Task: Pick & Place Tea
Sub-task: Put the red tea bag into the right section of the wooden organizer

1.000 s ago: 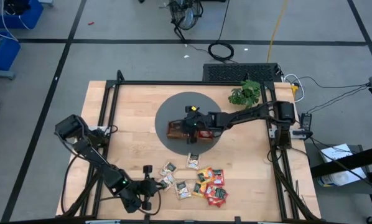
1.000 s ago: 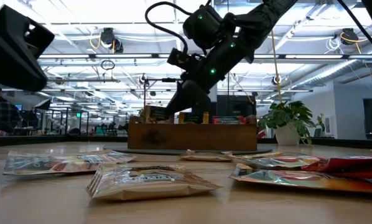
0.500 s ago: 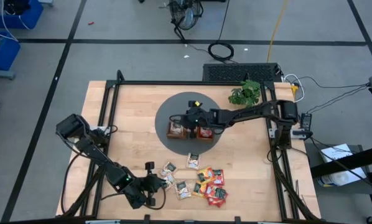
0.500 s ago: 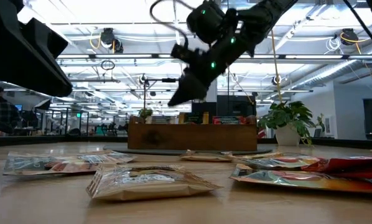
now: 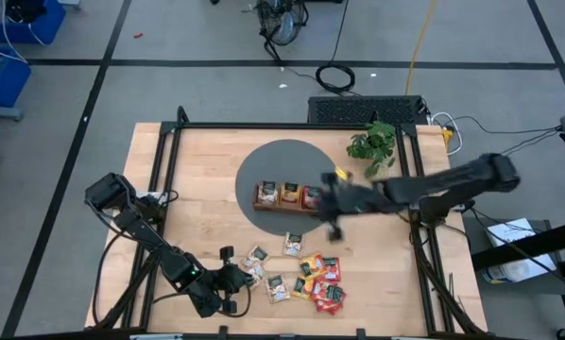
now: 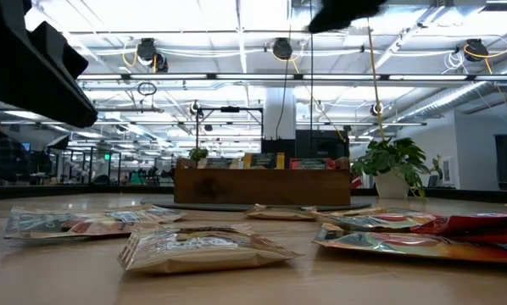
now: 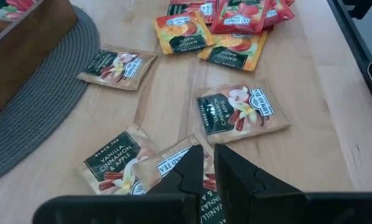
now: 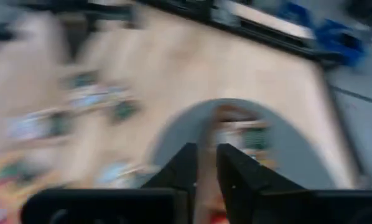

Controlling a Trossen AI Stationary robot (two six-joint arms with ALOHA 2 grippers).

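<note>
A brown wooden tray [image 5: 287,196] stands on a round grey mat [image 5: 282,161] with tea sachets in its compartments. More tea sachets lie flat on the table in front of it: green ones [image 5: 293,245] [image 7: 242,111] and an orange and red heap [image 5: 322,279]. My left gripper [image 5: 235,279] [image 7: 208,163] is low at the heap's left end, nearly shut above one green sachet [image 7: 167,163]. My right gripper [image 5: 332,212] [image 8: 206,163], blurred, hangs high just right of the tray. Its fingers stand a narrow gap apart with nothing between them. Over the green sachet, my left gripper has nothing between its two fingers, which slant down at it from the table's near left. My own fingers hide part of the sachet. The sachet lies on the table, overlapping a neighbouring sachet [image 7: 114,163].
A potted green plant [image 5: 372,142] stands at the back right by the mat. A black frame rail [image 5: 169,170] runs round the tabletop. Bare wood shows at the left of the mat and at the near right corner.
My right gripper has come up out of the tray and swung fast toward the table's right edge, high enough to leave the low view's top. The tray's compartments, covered by it before, now show their sachets.
</note>
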